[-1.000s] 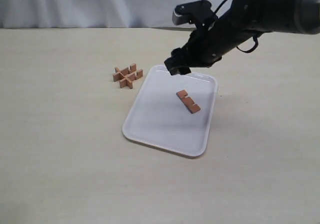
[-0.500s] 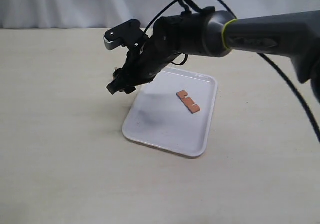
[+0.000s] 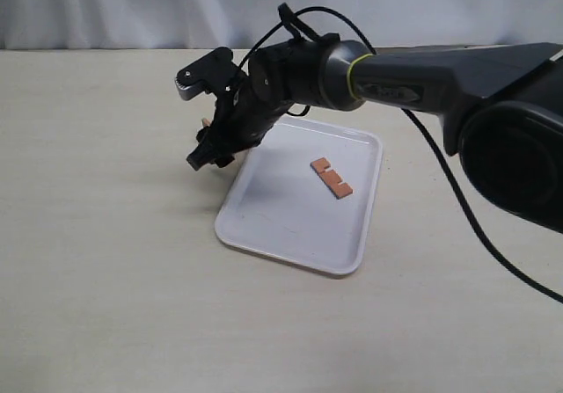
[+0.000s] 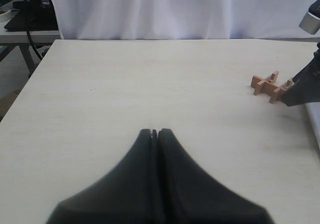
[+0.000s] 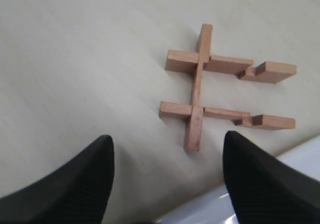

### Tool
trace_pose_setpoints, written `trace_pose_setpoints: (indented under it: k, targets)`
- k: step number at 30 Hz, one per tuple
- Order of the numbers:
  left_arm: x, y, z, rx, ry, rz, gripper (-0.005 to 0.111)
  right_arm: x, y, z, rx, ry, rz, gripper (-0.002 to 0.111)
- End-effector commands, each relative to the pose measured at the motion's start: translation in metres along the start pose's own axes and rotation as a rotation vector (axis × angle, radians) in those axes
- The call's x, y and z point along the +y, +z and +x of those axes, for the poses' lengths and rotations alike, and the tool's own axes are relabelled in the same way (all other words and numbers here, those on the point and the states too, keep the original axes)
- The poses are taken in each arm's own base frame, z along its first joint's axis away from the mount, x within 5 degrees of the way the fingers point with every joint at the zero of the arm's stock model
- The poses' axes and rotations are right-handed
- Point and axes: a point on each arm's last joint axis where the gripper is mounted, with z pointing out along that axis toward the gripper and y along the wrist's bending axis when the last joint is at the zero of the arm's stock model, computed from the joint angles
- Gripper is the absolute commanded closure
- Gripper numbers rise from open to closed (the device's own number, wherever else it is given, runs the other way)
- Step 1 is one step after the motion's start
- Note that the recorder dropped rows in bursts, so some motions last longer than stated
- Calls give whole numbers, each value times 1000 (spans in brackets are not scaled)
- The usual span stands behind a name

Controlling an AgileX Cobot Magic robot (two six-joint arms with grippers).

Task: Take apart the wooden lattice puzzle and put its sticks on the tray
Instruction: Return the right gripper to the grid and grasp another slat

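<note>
The wooden lattice puzzle (image 5: 197, 88) lies on the table beside the tray's edge and now shows three interlocked sticks. It also shows in the left wrist view as a small hash shape (image 4: 269, 83). In the exterior view my right arm hides almost all of it. My right gripper (image 5: 167, 143) hangs open just above it, jaws wide apart with nothing between them; it appears black over the tray's left rim (image 3: 208, 159). One loose stick (image 3: 332, 178) lies on the white tray (image 3: 281, 208). My left gripper (image 4: 155, 132) is shut and empty, far from the puzzle.
The tray's white rim (image 5: 300, 156) sits close beside the puzzle. My right arm (image 3: 396, 68) stretches across the tray's far side. A white curtain (image 4: 175, 8) backs the table; the table's edge (image 4: 25, 93) shows in the left wrist view.
My right arm has swung left from above the tray's far rim to over the puzzle and dropped a little. The stick on the tray has not moved.
</note>
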Motion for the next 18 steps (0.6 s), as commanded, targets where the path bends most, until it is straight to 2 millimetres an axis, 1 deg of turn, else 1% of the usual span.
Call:
trace_pose_setpoints:
  k: [1, 3, 6, 10, 12, 18]
  targets:
    - [0, 0, 0, -6, 4, 8, 107, -6, 6, 1, -8, -49, 46, 49]
    - [0, 0, 0, -6, 4, 8, 107, -7, 8, 2, -13, -49, 54, 49]
    - [0, 0, 0, -6, 4, 8, 107, -7, 12, 3, -16, -51, 54, 52]
    - [0, 0, 0, -6, 4, 8, 107, -7, 17, 5, -22, -59, 60, 63]
    - [0, 0, 0, -6, 4, 8, 107, -7, 17, 4, -36, -60, 63, 66]
    - [0, 0, 0, -6, 4, 8, 107, -8, 19, 3, -59, -60, 67, 66]
